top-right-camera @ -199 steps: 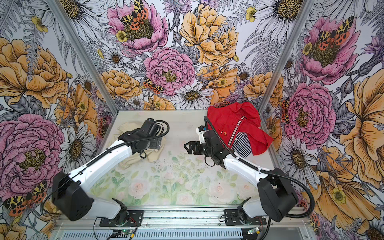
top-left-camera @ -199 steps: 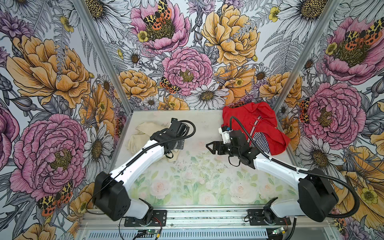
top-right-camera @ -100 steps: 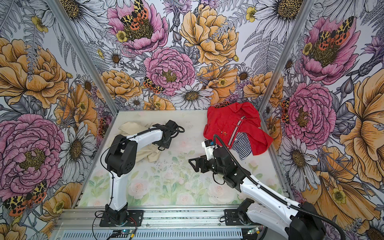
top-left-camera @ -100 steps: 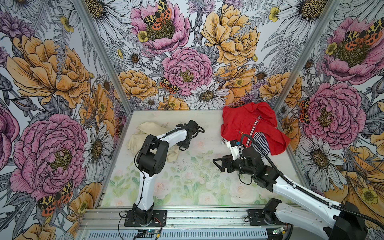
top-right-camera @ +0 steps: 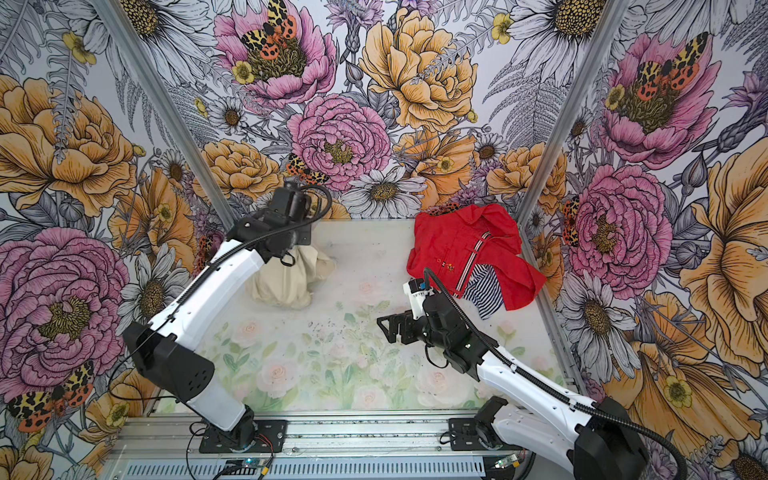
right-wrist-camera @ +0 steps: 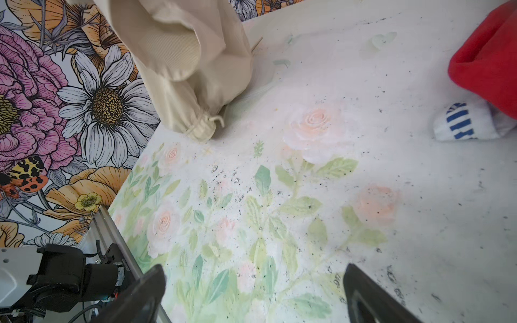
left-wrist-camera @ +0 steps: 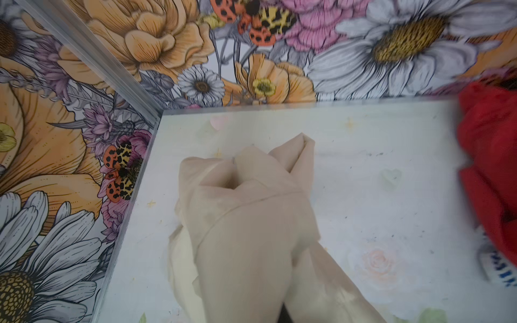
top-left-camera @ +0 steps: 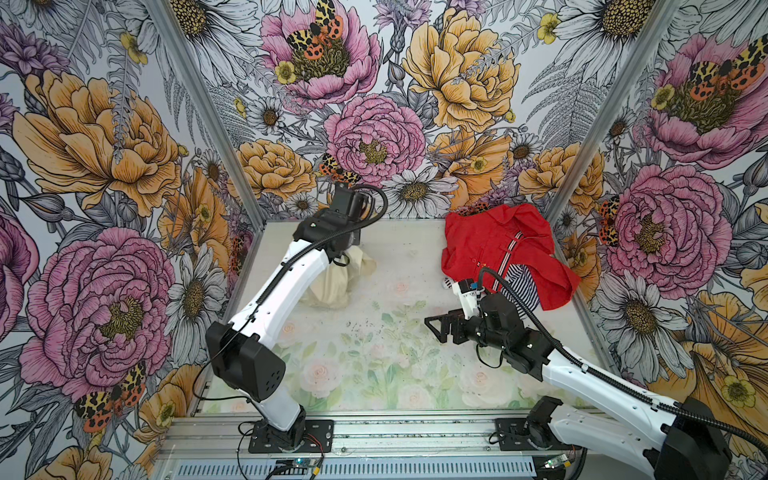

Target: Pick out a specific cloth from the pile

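Your left pincer point(top-left-camera: 347, 250) clenches the seemingly soft, light cloth point(top-left-camera: 332, 286) by its bunched top at ten o'clock, while your right pincer point(top-left-camera: 433, 329) gapes empty.

Cloth point(top-left-camera: 332, 284) at left rear of table point(top-left-camera: 374, 357), near left wall; lower end on table, upper end bunched up at left gripper point(top-left-camera: 351, 251) directly above. Pile point(top-left-camera: 494, 245) in right rear corner, against back and right walls. Shirt point(top-left-camera: 478, 253) on top; garment point(top-left-camera: 519, 286) under it, sticking out at front. Cloth and pile well apart, bare table between. Right gripper point(top-left-camera: 432, 330) over table before pile, apart from it.
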Tool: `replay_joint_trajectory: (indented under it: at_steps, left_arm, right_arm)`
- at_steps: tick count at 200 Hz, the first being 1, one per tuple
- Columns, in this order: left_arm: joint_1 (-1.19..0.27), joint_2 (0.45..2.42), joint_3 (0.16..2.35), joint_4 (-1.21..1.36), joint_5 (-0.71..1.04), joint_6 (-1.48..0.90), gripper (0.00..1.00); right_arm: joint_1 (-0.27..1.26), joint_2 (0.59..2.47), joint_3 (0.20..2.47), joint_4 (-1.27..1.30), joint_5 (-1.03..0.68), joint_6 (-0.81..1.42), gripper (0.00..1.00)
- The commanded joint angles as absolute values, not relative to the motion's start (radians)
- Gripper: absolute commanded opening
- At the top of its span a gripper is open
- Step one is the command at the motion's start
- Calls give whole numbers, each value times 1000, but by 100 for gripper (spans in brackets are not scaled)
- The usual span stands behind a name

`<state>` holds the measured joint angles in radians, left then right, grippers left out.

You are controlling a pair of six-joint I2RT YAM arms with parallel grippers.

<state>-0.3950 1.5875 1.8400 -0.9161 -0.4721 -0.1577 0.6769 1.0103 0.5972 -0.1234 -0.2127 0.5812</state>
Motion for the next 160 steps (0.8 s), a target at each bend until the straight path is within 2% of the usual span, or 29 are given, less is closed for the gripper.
replay_joint_trajectory:
  at_steps: [1, 32, 52, 74, 112, 144, 160]
  left_arm:
    - [-333, 1549, 1930, -897, -293, -157, 0]
    - [-301, 1518, 2048, -893, -233, -186, 0]
    - [-242, 1508, 2052, -889, -176, -261, 0]
    - [-187, 1502, 1936, -878, -202, -284, 0]
    - [-108, 1435, 1668, -751, -395, -227, 0]
    - [-59, 1425, 1551, -660, -403, -156, 0]
    - [-65, 1420, 1488, -598, -339, -147, 0]
  right_arm:
    - [687, 1021, 651, -120, -199, 566, 99]
    - [692, 1025, 661, -118, -192, 570, 99]
    - [695, 1038, 664, -119, -190, 572, 99]
    - [700, 1051, 668, -117, -190, 581, 99]
    - [709, 1033, 661, -118, -192, 591, 99]
    - [710, 1037, 659, -116, -183, 599, 99]
    - [712, 1052, 668, -117, -180, 603, 99]
